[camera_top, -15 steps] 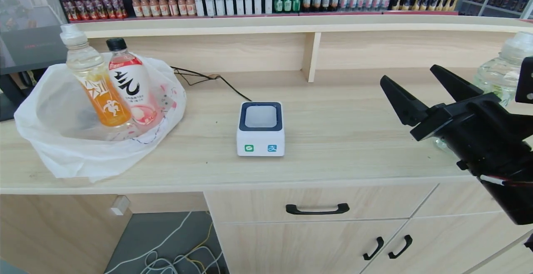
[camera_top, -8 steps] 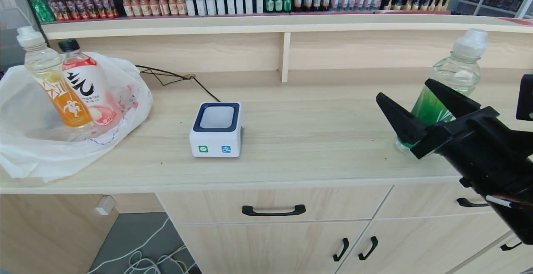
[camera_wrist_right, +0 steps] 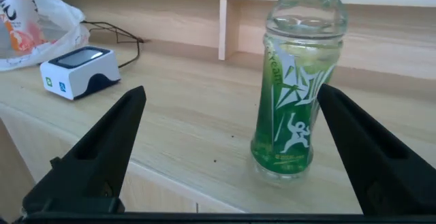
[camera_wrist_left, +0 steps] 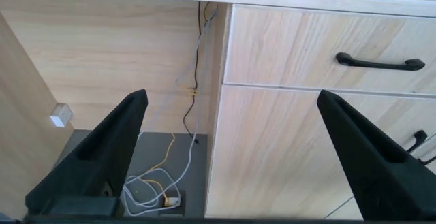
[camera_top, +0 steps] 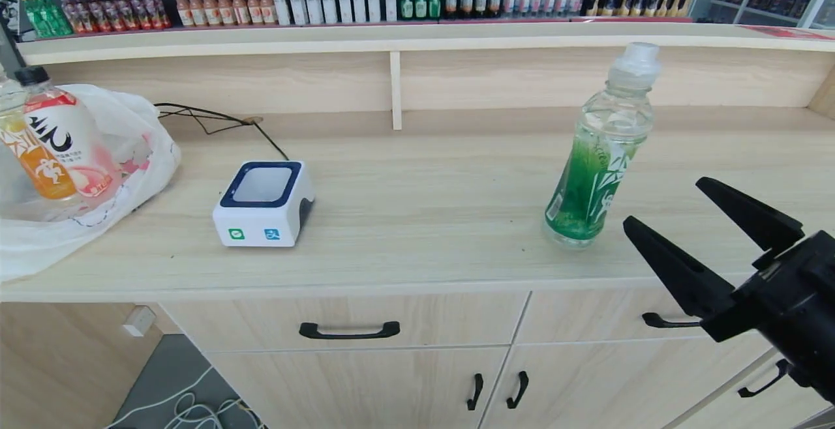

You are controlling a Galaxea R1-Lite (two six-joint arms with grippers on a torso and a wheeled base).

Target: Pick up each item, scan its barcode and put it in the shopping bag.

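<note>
**Green drink bottle** (camera_top: 597, 155): clear plastic with a green label and a pale cap. It stands upright on the table (camera_top: 424, 181), near the front edge and well apart from the scanner.

**Barcode scanner** (camera_top: 264, 202): white box with a dark-framed window on top, mid-table. A black cable (camera_top: 209, 116) runs back from it.

**Shopping bag** (camera_top: 140, 155): white plastic, mouth open, at the table's left end. It holds an orange drink bottle (camera_top: 32, 158) and a white-and-pink bottle (camera_top: 68, 145), side by side and touching.

**Right gripper** (camera_top: 664, 202): at the table's front edge, just beside the green drink bottle and not touching it. Its fingers are spread wide with nothing between them. In the right wrist view the bottle stands beyond the fingertips.

**Left gripper** (camera_wrist_left: 231, 94): below the table top, facing the cabinet front. Its fingers are spread wide and hold nothing. Ahead of it are a drawer handle (camera_wrist_left: 378, 62) and loose floor cables (camera_wrist_left: 160, 183).

**Back shelf** (camera_top: 391, 25): carries a row of assorted bottles.
</note>
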